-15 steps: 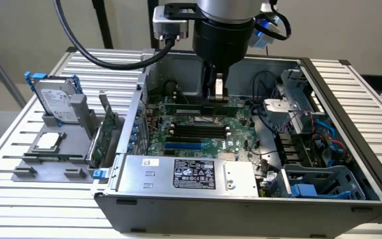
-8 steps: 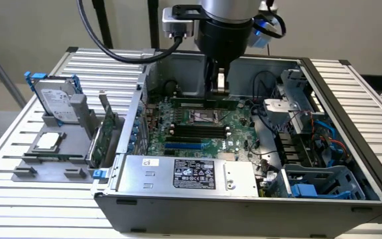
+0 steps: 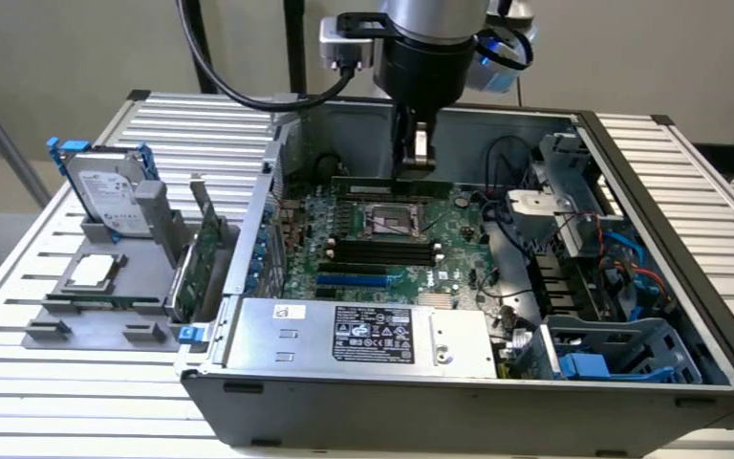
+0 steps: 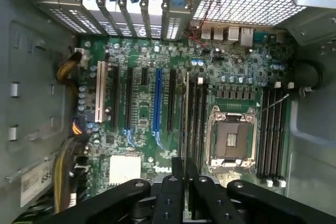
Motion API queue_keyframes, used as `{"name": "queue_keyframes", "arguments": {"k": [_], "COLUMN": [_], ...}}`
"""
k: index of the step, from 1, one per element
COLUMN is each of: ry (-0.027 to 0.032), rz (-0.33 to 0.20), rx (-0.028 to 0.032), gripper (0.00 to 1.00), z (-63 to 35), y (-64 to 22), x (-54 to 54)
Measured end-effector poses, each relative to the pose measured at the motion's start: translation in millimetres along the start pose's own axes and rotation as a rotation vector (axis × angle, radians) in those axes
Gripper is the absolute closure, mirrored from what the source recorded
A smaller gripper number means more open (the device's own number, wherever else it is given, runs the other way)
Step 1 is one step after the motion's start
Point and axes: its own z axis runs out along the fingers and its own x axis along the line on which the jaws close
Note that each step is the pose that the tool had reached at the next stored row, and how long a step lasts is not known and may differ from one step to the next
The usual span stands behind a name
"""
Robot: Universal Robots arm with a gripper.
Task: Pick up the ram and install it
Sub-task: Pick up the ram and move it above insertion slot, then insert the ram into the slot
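One end effector [image 3: 416, 169] (fingers pinched close) clamps the ram [image 3: 364, 183] over the motherboard [image 3: 463, 236].

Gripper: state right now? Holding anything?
Gripper: jaws closed on the ram.

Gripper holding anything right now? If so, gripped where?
Yes. The gripper is shut on the ram, pinching its upper long edge near mid-length, with the stick level above the motherboard.

Black tool [image 3: 416, 164] (silver, blue-ringed arm [image 3: 438, 14])
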Motion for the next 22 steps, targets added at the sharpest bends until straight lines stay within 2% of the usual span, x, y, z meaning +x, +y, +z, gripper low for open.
{"name": "queue_keyframes", "arguments": {"k": [7,22], "ry": [-0.0005,-0.0003], "rz": [0.009,0.009], "rx": [0.0005,0.0002], "gripper": [1.0,1.0], "z": [12.2,12.1], "y": [-1.1,-1.2], "x": [-10.4,-10.4]}}
